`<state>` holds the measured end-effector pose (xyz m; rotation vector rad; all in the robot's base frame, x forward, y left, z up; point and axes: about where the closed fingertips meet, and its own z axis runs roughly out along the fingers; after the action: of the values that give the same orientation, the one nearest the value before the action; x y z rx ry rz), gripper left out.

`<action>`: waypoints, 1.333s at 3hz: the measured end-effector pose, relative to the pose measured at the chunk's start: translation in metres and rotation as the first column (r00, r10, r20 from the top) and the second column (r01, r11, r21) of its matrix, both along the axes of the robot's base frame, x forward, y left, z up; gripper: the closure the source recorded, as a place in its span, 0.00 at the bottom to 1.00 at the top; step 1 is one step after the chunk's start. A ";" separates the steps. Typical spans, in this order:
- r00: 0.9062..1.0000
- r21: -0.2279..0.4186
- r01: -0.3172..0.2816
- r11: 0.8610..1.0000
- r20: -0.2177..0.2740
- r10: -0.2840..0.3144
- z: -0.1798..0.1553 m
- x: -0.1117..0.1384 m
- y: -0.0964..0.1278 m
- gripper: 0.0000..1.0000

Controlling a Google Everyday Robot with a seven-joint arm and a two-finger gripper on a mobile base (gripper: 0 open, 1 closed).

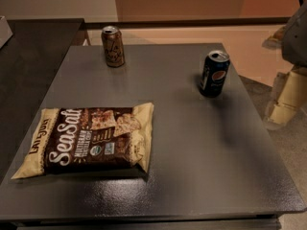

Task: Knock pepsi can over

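Observation:
The pepsi can [214,74] is dark navy blue with a round red, white and blue logo and a silver top. It stands upright on the right rear part of the grey table [192,166]. My gripper [284,102] shows as pale beige parts at the right edge of the view. It is beyond the table's right side, to the right of the can and apart from it. Part of the arm above it is cut off by the frame.
A brown-and-tan can [113,46] stands upright near the table's back edge, left of centre. A sea-salt chip bag [88,140] lies flat on the front left. A dark counter [29,66] adjoins the table on the left. The floor lies to the right.

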<state>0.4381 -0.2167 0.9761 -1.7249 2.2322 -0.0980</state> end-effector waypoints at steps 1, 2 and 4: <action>1.000 0.000 0.000 1.000 0.000 0.000 0.000 0.000 0.000 0.00; 1.000 0.007 0.000 1.000 -0.005 0.000 -0.001 0.003 0.000 0.00; 0.997 0.129 0.072 0.989 -0.013 -0.071 -0.019 0.043 -0.014 0.00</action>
<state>0.4806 -0.2307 0.9570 -1.5819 2.2536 0.0374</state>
